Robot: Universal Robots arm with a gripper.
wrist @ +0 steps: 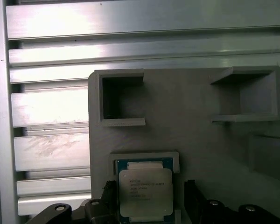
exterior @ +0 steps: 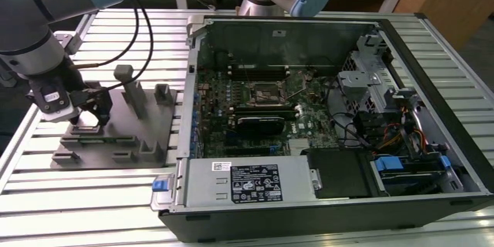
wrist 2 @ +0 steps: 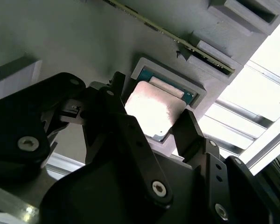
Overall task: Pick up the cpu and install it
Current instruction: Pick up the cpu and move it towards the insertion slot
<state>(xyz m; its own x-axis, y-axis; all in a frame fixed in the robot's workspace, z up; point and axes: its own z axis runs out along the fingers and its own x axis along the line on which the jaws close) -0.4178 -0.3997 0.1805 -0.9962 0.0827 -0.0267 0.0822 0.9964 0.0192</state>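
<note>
On the exterior view's left, the arm [exterior: 34,39] is bent low over the grey fixture plate [exterior: 150,128], and the gripper [exterior: 91,118] is right down at the plate's surface, at the end farthest from the computer case [exterior: 309,224]. The plate lies flat on the slatted metal bench [exterior: 115,201], beside the open case.

Now the close look. In both wrist views the cpu [wrist: 144,193] lies flat, metal top up, seated in a shallow square pocket [wrist: 144,155] moulded into the fixture plate. It has not been lifted; its pale edge sits inside the pocket's rim.

The gripper is spread, its two black fingers [wrist: 190,198] down on opposite sides of the chip. In the first wrist view there is a clear strip of grey fixture between one finger and the chip's edge, while the other finger is just beside the opposite edge. Whether that one touches, I cannot tell. No pinch on it, then: the fingers straddle the chip.

Over in the case, well apart from the gripper, the motherboard [exterior: 309,114] lies exposed, and its square socket [exterior: 266,92] with the metal frame sits near the middle of the board.
</note>
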